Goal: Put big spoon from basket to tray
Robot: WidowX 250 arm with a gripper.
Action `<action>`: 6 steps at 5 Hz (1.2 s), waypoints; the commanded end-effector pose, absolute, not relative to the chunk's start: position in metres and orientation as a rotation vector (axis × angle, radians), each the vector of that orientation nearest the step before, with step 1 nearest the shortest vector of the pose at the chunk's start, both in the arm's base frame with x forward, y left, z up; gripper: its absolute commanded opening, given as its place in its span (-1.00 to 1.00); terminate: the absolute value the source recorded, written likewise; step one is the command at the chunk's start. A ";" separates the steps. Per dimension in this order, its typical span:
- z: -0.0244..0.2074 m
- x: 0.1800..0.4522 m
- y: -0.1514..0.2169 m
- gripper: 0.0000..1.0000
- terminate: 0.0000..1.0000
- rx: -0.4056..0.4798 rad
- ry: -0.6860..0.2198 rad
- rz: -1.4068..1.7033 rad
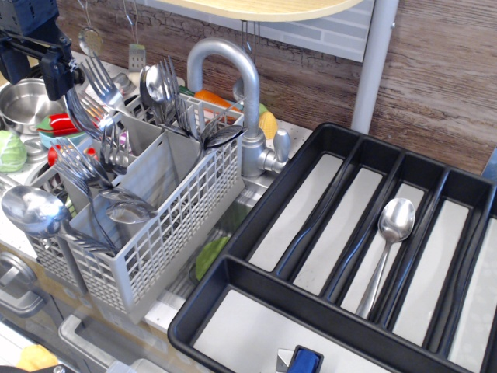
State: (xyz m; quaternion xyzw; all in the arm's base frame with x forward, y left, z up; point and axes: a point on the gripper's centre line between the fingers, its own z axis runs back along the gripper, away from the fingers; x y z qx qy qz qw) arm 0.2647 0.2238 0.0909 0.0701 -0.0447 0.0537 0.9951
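The light grey basket (pixel 167 225) stands at the left, full of upright forks and spoons. A steel spoon with an oval bowl (pixel 159 81) stands bowl-up in a back compartment; it looks like the big spoon, though its handle is hidden. Another oval spoon bowl (pixel 128 210) sticks out of a front compartment. The black tray (pixel 233 272) lies at the right. A steel spoon (pixel 388 241) lies in one of its long compartments. My black gripper (pixel 58 74) hangs above the basket's far left corner, over the forks. Its fingers are too dark to read.
A wide ladle-like spoon (pixel 31 210) juts from the basket's left end. A grey tap (pixel 233 85) arches behind the basket. A steel pot (pixel 23 101) and toy vegetables sit at the far left. A blue object (pixel 305 360) lies in the tray's front compartment.
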 end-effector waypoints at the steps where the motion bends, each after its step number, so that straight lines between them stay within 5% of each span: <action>1: 0.091 0.265 0.224 1.00 -1.00 0.140 -0.090 0.108; 5: 0.074 0.275 0.227 1.00 -1.00 0.147 -0.150 0.210; 6: 0.070 0.274 0.231 -1.00 -1.00 0.161 -0.141 0.202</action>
